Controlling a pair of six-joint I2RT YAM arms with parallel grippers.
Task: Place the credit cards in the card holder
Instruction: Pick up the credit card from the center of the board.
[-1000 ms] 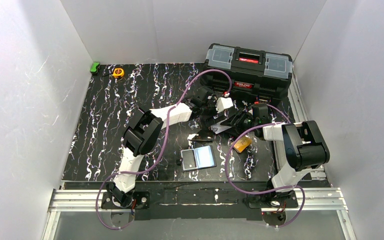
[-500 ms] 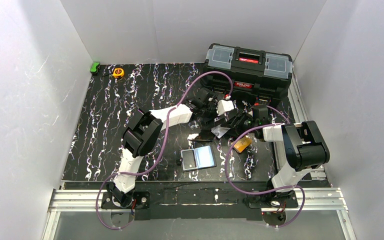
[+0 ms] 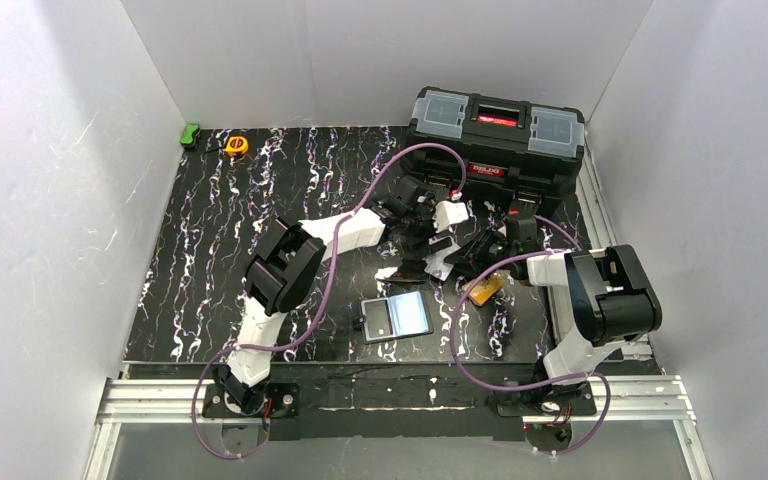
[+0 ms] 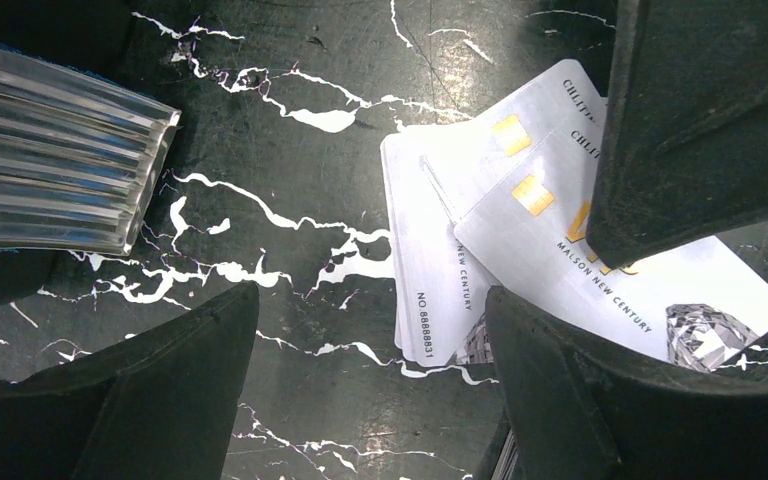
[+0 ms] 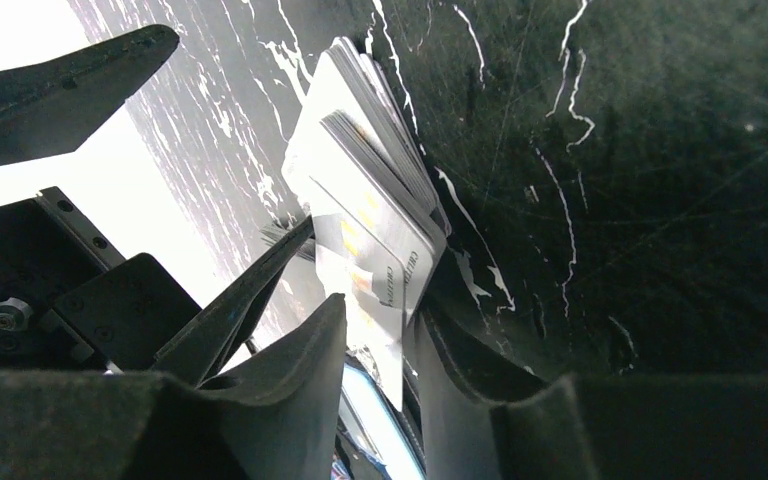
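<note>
Beyond the open holder (image 3: 397,316) on the desk (image 3: 220,230), silver cards (image 4: 520,230) lie fanned. Right end effector (image 5: 385,320) looks pinched on their edge; left end effector (image 4: 370,330) hangs wide open, empty. Thin, stiff, slippery: I'd grip across a lifted edge.

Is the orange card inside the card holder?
No, the orange card lies on the table to the right of the card holder, apart from it.

Robotics lab test cell, plain white panel walls (image 3: 60,150) boxing in a black marbled worktop (image 3: 210,230), two cabled robot arms (image 3: 282,268) bolted to an aluminium rail (image 3: 150,398), black toolbox (image 3: 497,135) at the back
</note>
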